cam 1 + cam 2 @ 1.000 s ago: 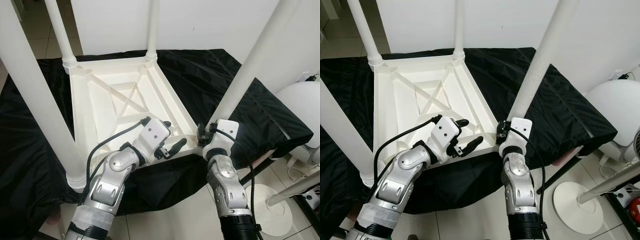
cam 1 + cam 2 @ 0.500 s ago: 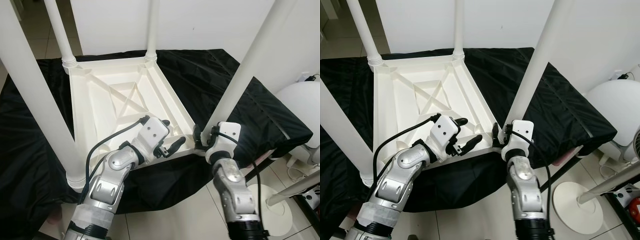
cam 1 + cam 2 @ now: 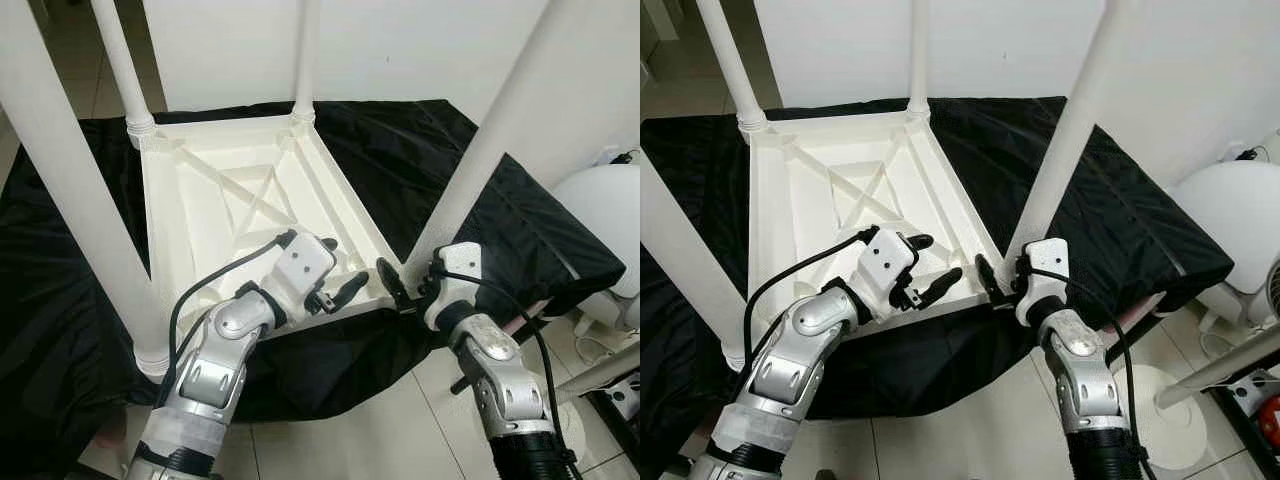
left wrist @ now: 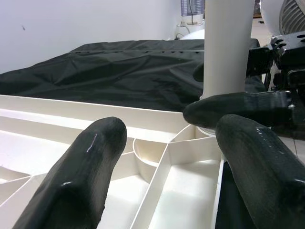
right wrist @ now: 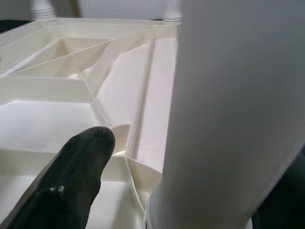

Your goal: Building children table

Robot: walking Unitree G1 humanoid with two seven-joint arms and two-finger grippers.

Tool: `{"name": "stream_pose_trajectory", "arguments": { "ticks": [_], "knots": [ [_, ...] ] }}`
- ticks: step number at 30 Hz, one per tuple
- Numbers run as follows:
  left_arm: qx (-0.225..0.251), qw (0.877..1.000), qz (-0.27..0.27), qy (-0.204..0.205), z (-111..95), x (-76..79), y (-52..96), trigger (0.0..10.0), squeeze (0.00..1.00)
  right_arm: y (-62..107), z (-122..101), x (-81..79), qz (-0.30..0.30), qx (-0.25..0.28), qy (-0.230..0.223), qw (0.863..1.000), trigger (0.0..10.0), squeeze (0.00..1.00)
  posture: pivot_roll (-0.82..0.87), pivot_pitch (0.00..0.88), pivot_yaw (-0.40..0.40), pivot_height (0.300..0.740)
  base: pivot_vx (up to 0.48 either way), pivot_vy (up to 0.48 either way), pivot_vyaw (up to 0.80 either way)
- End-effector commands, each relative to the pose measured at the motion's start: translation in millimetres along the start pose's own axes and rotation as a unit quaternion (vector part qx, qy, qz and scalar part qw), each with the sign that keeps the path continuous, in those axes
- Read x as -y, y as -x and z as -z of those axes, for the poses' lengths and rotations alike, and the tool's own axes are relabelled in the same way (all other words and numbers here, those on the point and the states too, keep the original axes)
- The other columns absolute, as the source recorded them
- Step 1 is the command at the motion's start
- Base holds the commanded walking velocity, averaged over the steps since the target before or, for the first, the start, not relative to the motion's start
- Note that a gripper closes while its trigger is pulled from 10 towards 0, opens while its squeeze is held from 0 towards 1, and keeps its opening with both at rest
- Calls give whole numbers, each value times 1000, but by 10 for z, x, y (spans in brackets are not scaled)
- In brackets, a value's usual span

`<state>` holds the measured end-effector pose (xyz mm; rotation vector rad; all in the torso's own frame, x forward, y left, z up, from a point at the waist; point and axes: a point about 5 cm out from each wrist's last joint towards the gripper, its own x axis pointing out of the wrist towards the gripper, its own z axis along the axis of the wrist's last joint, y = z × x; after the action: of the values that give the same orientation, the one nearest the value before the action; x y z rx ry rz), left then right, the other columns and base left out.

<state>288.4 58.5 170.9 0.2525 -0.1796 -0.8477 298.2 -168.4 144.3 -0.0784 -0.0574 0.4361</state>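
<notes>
Children's table, white plastic, lies upside down on my black-draped surface; all four legs stand in their corner sockets, near-left leg through to near-right leg. Left gripper hovers wide over the near rim, holding nothing. Right gripper sits spread around the near-right leg's base; I judge only seating checks and righting remain.

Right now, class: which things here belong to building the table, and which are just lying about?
Job:
table top, upside down
near right leg
left gripper, over the top's near edge
right gripper, at that leg's base

Lying about:
black cloth
fan
</notes>
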Motion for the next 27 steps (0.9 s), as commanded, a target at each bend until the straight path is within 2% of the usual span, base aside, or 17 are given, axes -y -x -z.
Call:
{"name": "stream_pose_trajectory", "arguments": {
  "ticks": [1,8,10,14,15,17,18,25,27],
  "knots": [
    [-1,999,-46,-6,5,-56,-21,10000,0,7,-10,46,-21,4,3,1000,10000,0,-48,3,-53,740,0,0,0],
    [3,999,-42,-7,-12,-47,-45,10000,0,44,24,148,-81,-16,28,996,10000,0,-55,0,-40,740,0,0,0],
    [4,999,-36,-8,-16,-33,-55,10000,0,38,30,197,-112,-26,43,992,10000,0,-57,0,-35,740,0,0,0],
    [4,999,-34,-8,-17,-38,-63,10000,0,3,31,267,-133,-36,55,989,10000,0,-56,0,-32,740,0,0,0],
    [5,999,-35,-9,-18,-42,-63,10000,0,-9,41,293,-136,-40,57,988,4902,0,-55,0,-32,740,0,0,0],
    [5,999,-35,-9,-18,-44,-64,10000,0,-18,49,315,-140,-42,59,988,4902,0,-52,0,-33,740,0,0,0],
    [5,999,-36,-10,-19,-48,-61,10000,0,-22,77,338,-145,-48,64,986,0,0,-50,0,-33,740,0,0,0],
    [4,999,-37,-10,-16,-52,-51,10000,0,-3,154,348,-160,-61,57,984,0,0,-46,0,-37,740,0,0,0],
    [4,999,-41,-11,-14,-59,-46,10000,0,46,251,322,-166,-70,49,983,0,0,-44,0,-38,740,0,0,0]
  ]
}}
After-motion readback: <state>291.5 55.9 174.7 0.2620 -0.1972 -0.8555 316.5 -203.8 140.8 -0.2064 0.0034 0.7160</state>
